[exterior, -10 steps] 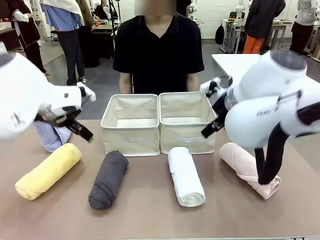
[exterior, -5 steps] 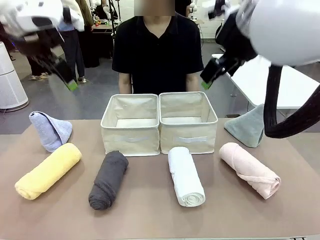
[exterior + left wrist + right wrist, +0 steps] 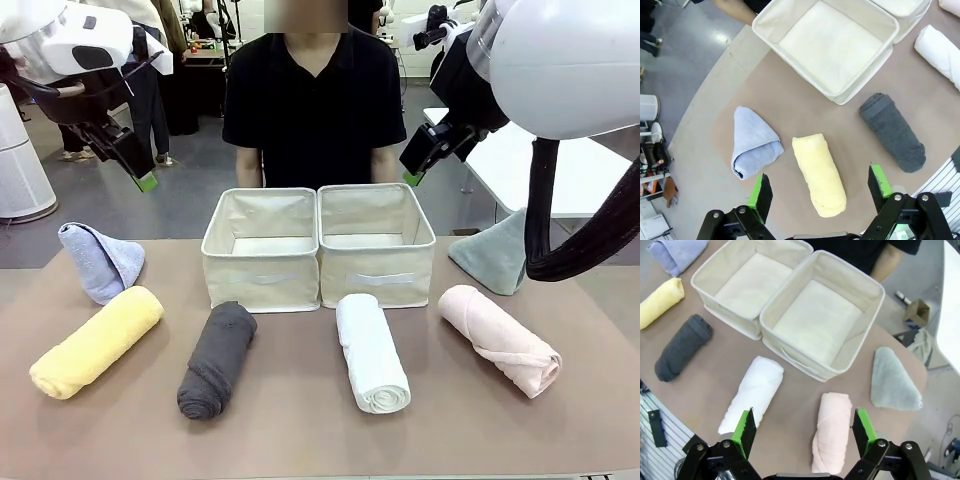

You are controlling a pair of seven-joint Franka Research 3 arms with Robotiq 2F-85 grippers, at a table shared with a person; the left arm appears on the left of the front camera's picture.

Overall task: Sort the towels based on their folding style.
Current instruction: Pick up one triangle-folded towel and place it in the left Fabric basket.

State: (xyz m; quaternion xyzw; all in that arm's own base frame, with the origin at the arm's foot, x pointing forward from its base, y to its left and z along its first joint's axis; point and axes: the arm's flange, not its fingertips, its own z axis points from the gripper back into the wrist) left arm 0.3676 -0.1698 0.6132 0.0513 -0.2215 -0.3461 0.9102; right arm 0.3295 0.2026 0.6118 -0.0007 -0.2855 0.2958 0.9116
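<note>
I am holding the left tool [image 3: 819,187] and right tool [image 3: 805,426] spread, empty, raising both away from the table.

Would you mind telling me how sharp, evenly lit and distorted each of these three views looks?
Front view: soft, even light, only faint shadows beside the yellow towel and the white towel; the near right arm looks bright and slightly soft. Left wrist view: sharp, but the table edge bows from the wide lens. Right wrist view: sharp too, with the same bowing.
</note>
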